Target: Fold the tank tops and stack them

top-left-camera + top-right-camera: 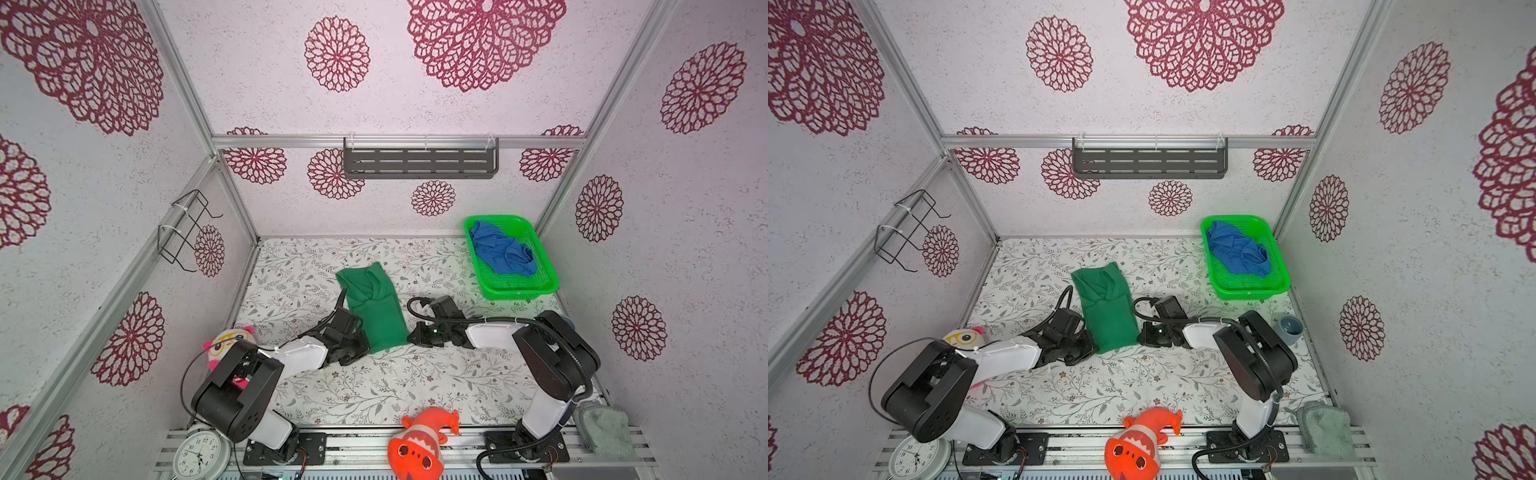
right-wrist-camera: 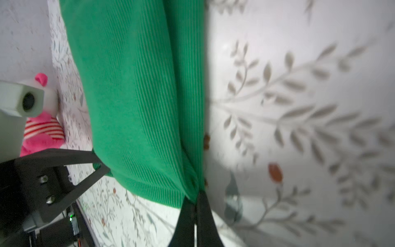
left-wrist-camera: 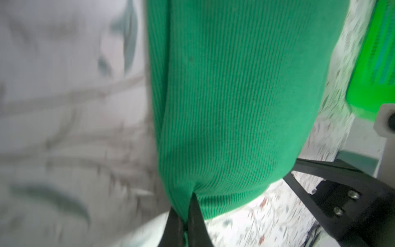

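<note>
Tops two: green top (image 1: 376, 311) gripped by left pincer (image 3: 184, 208), right pincer (image 2: 194, 198); blue top (image 1: 500, 249) in one basket (image 1: 519, 293).

The dark green tank top (image 1: 374, 309), ribbed and folded lengthwise into a narrow strip, lies flat in the middle of the surface (image 1: 374, 386), straps at its far end, while the royal blue tank top (image 1: 500, 249) sits crumpled in the green basket (image 1: 521, 291) at the back right.

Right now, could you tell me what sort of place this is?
Probably a staged robot test booth: wallpapered panels in an aluminium frame, left arm and right arm bolted to a rail.
</note>
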